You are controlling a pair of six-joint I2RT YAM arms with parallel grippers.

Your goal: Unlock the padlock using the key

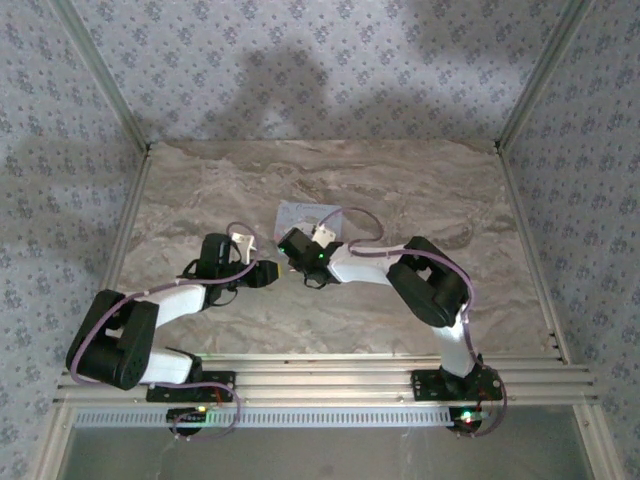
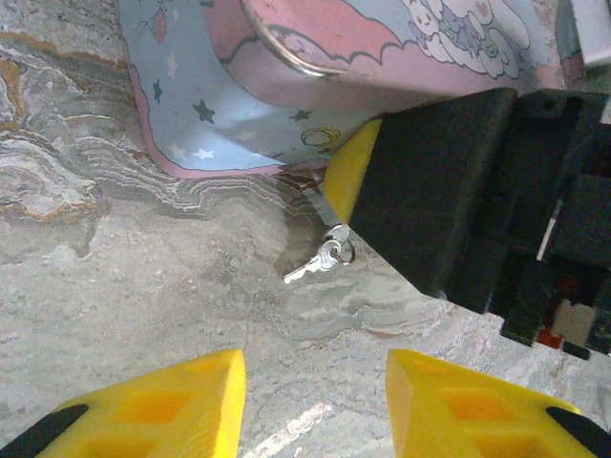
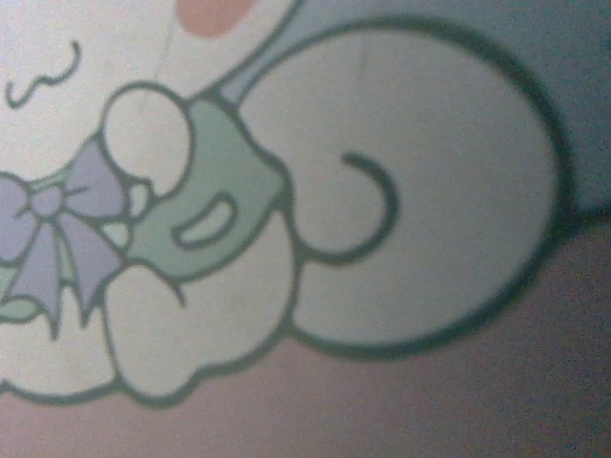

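Observation:
A small silver key [image 2: 320, 260] on a ring lies flat on the marble table [image 2: 143, 286], just in front of the pale blue cartoon tin [image 2: 220, 114]. My left gripper [image 2: 313, 382] hovers short of the key, open, with bare table between its yellow fingers. A yellow finger [image 2: 351, 170] of my right gripper rests at the tin's near edge, directly above the key. From above, the left gripper [image 1: 268, 273] and right gripper [image 1: 293, 245] sit close together by the tin [image 1: 305, 214]. The padlock is hidden. The right wrist view is pressed close to the tin's lid [image 3: 382, 191].
The right arm's black wrist body [image 2: 496, 191] crowds the space right of the key. Metal frame posts [image 1: 135, 200] and patterned walls bound the table on three sides. Open marble lies left of the key and toward the far edge.

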